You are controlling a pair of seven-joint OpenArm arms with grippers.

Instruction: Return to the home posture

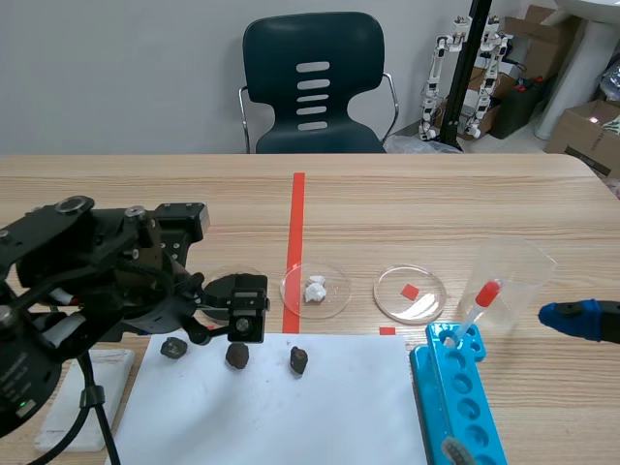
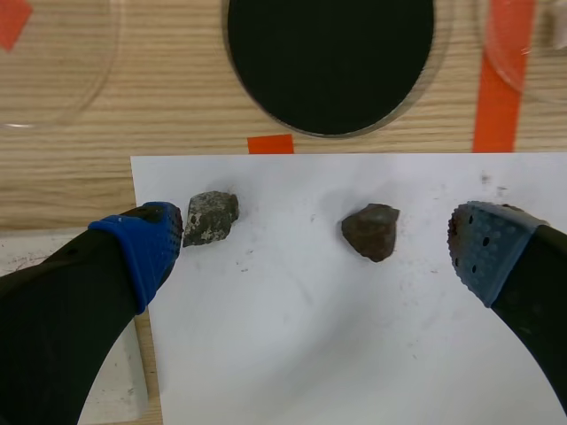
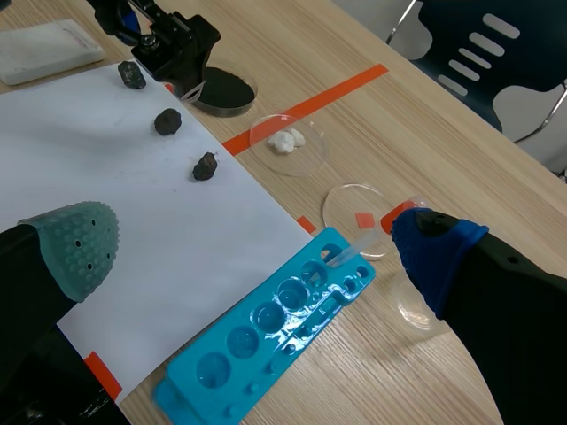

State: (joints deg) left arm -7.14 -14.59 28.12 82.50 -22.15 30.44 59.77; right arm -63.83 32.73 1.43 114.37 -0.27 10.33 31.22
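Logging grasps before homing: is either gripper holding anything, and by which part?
Nothing is held. The left gripper stands open, a grey rock beside one pad, ungripped; the right gripper is open and empty.

Lab: petri dishes (image 1: 334, 291), blue tube rack (image 1: 465, 407)

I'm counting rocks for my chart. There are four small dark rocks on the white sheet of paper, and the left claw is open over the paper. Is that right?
Not quite. There are three small dark rocks on the white sheet of paper, not four; the scene view shows all of them. The left claw is open over the paper, as you said.
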